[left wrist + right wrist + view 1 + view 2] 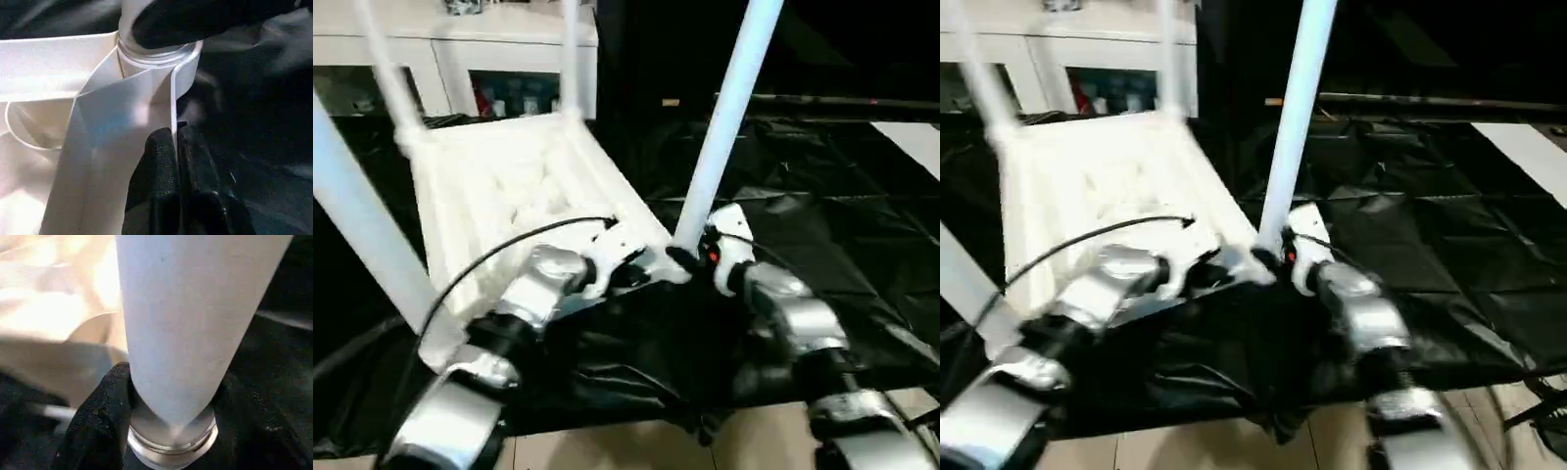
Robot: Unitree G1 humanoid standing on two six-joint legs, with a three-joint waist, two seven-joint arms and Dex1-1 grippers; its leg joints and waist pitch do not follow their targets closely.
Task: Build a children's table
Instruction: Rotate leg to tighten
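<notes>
The white tabletop (509, 186) lies upside down and tilted on the black sheeting, ribbed underside up. Three legs stand in its sockets: one at the near left (362, 225), one at the far left (386, 69) and one at the far right (570, 54). A fourth leg (724, 117) rises from the near right corner socket (156, 58). My left gripper (617, 269) is shut on the tabletop's thin rim (172, 107) just beside that socket. My right gripper (690, 257) clasps the base of this leg (190, 308), a finger (105, 416) pressed on each side.
The big table under black sheeting (822, 225) spreads to the right and back. A white cabinet (489, 49) stands behind the tabletop. Light floor tiles (636, 446) show at the sheeting's near edge. A black cable (499, 255) arcs over my left forearm.
</notes>
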